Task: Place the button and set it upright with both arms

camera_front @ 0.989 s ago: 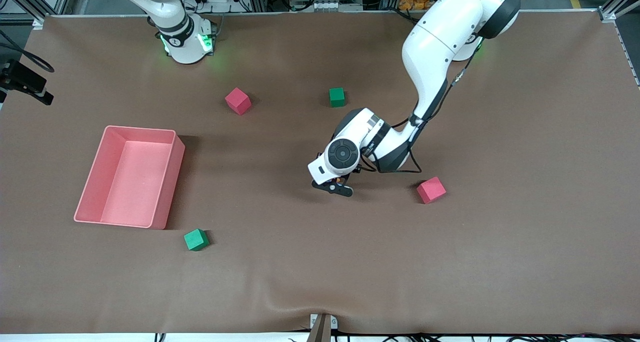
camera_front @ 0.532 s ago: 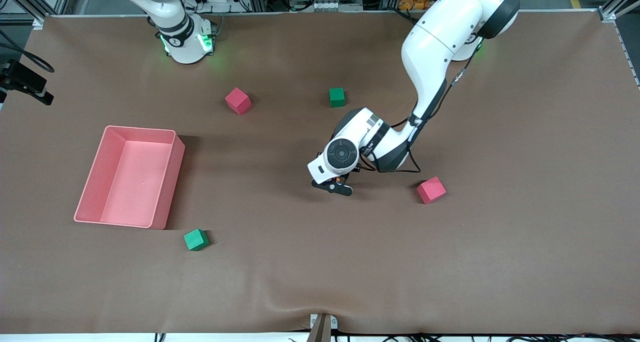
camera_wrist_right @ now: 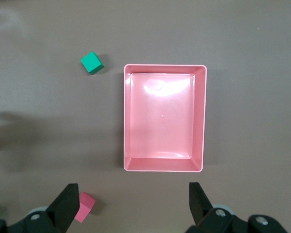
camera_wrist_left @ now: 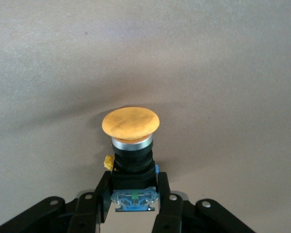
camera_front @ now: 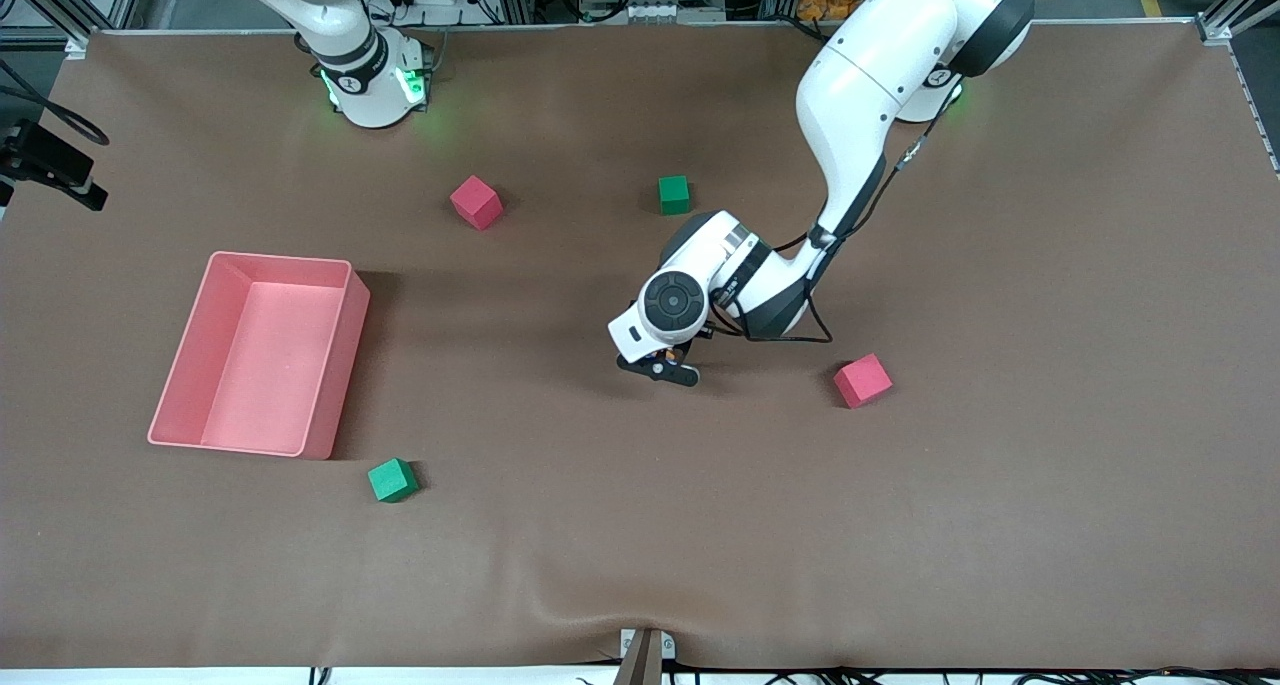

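The tiny push-button with the round orange cap (camera_wrist_left: 131, 122) and black body sits pinched between the left gripper (camera_wrist_left: 134, 201) fingers, on the brown table (camera_front: 640, 525) near the red foam cube (camera_front: 862, 380). The right gripper (camera_wrist_right: 131, 206) hangs spread wide over the pink plastic bin (camera_wrist_right: 200, 116).

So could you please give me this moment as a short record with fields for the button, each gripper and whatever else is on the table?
button: orange cap, black body, still on the table
left gripper: shut on button's body, over mid-table
right gripper: open, waiting high over the tray
tray: pink, empty, toward the right arm's end
red cubes: two
green cubes: two
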You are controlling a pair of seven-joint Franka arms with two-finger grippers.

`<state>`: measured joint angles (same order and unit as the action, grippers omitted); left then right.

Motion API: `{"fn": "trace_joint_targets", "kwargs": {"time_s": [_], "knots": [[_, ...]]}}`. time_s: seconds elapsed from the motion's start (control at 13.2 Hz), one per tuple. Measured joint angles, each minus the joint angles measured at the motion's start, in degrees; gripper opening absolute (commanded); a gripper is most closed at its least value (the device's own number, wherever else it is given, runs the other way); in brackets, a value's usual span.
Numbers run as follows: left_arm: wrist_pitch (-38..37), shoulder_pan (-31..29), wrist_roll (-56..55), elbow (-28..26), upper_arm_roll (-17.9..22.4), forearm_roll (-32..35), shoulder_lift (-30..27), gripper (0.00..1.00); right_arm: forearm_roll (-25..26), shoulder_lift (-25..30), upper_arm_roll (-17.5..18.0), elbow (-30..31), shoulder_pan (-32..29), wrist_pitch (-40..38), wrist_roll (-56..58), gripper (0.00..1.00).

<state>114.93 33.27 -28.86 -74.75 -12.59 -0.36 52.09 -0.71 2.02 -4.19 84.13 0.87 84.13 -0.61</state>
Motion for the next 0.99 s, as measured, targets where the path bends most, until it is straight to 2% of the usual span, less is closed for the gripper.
{"fn": "trace_joint_targets", "kwargs": {"time_s": [0.23,0.46,0.61,0.91,0.99], "knots": [[0.03,0.5,-7.18,1.3,-0.02,0.0,-1.6,0.0,0.0,-0.05,-0.01,0.0,0.0,-0.01,0.0,1.0],[-0.02,2.26,-18.95,1.54,-0.01,1.77,-5.37,0.0,0.0,-0.12,-0.04,0.0,0.0,-0.02,0.0,1.0],[-0.1,4.65,-30.61,1.54,-0.03,8.38,-6.96,0.0,0.0,-0.14,-0.04,0.0,0.0,-0.02,0.0,1.0],[-0.11,9.66,-49.91,1.25,0.02,17.12,-7.2,0.0,0.0,-0.15,-0.04,0.0,0.0,-0.02,0.0,1.0],[-0.11,11.16,-55.48,1.06,-0.01,21.49,-7.17,0.0,0.0,-0.16,-0.05,0.0,0.0,-0.02,0.0,1.0]]}}
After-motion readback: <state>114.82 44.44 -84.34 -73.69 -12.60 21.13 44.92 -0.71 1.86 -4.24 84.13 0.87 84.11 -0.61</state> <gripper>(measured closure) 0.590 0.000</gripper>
